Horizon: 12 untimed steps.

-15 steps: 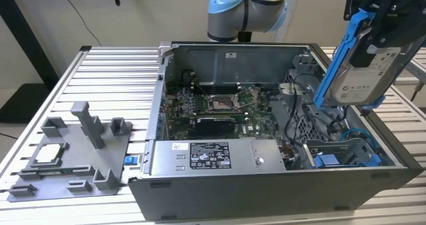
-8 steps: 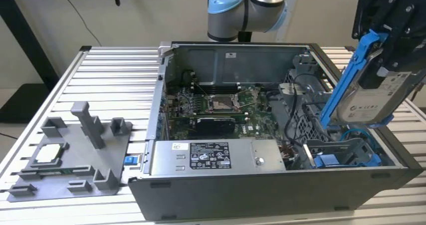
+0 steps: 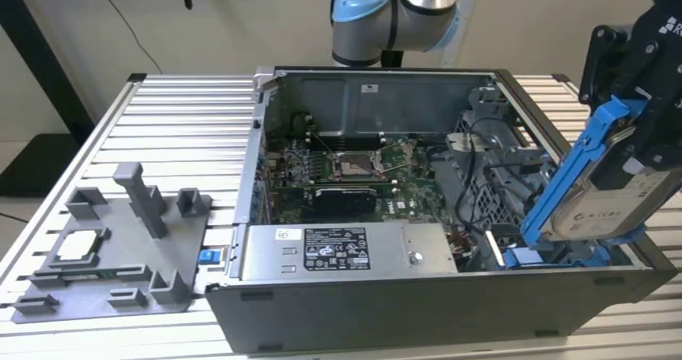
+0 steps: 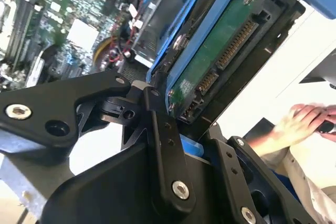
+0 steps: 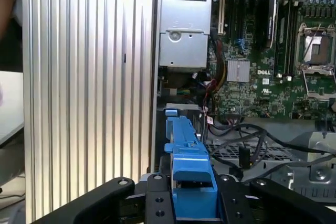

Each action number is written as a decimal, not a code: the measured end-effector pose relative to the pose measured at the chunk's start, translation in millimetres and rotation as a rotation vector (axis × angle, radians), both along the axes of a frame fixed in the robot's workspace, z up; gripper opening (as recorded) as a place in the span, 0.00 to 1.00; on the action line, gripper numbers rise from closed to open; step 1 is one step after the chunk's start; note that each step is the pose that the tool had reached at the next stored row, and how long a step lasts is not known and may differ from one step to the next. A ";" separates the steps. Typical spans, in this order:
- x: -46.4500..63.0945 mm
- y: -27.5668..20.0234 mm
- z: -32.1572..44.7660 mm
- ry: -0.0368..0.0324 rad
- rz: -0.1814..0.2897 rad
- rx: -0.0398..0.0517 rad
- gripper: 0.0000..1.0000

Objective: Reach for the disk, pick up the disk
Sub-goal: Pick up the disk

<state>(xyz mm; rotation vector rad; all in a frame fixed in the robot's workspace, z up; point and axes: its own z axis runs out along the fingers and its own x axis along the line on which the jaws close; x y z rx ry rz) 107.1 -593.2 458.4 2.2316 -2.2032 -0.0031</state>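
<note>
The disk (image 3: 609,204) is a silver drive with a white label in a bright blue bracket. In the exterior view it hangs tilted, nearly on edge, above the right end of the open computer case (image 3: 426,304). My black gripper (image 3: 637,140) is shut on it from above. In the second wrist view the disk's green circuit-board side (image 4: 220,51) sits between the gripper (image 4: 191,129) fingers (image 4: 157,114). In the first wrist view the blue bracket of the disk (image 5: 186,166) stands edge-on in the gripper (image 5: 191,205).
Inside the case lie the motherboard (image 3: 352,168), a grey power supply box with a white sticker (image 3: 341,252) and loose cables (image 3: 490,160). A grey fixture (image 3: 117,248) with a small square chip (image 3: 80,244) rests on the slatted table (image 3: 181,112). A person's hand (image 4: 304,119) is nearby.
</note>
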 end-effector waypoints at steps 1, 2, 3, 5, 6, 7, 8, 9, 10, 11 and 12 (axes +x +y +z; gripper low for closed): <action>-0.2 -2.5 -1.5 0.0000 0.000 0.0000 0.00; -1.4 -3.1 -2.8 0.0000 0.000 0.0004 0.00; -3.3 -3.0 -3.1 -0.0004 0.000 -0.0001 0.00; -6.9 -3.0 -4.2 -0.0011 0.000 0.0001 0.00; -6.8 -2.9 -4.7 -0.0011 0.000 -0.0007 0.00; -6.8 -2.9 -5.5 -0.0012 0.000 -0.0009 0.00; -6.9 -2.9 -6.5 -0.0013 0.000 -0.0010 0.00; -7.3 -2.3 -7.2 -0.0017 0.000 -0.0013 0.00; -7.5 -1.3 -7.7 -0.0020 0.000 -0.0012 0.00; -7.5 0.1 -8.0 -0.0021 0.000 -0.0012 0.00; -7.5 1.6 -8.2 -0.0022 0.000 -0.0012 0.00</action>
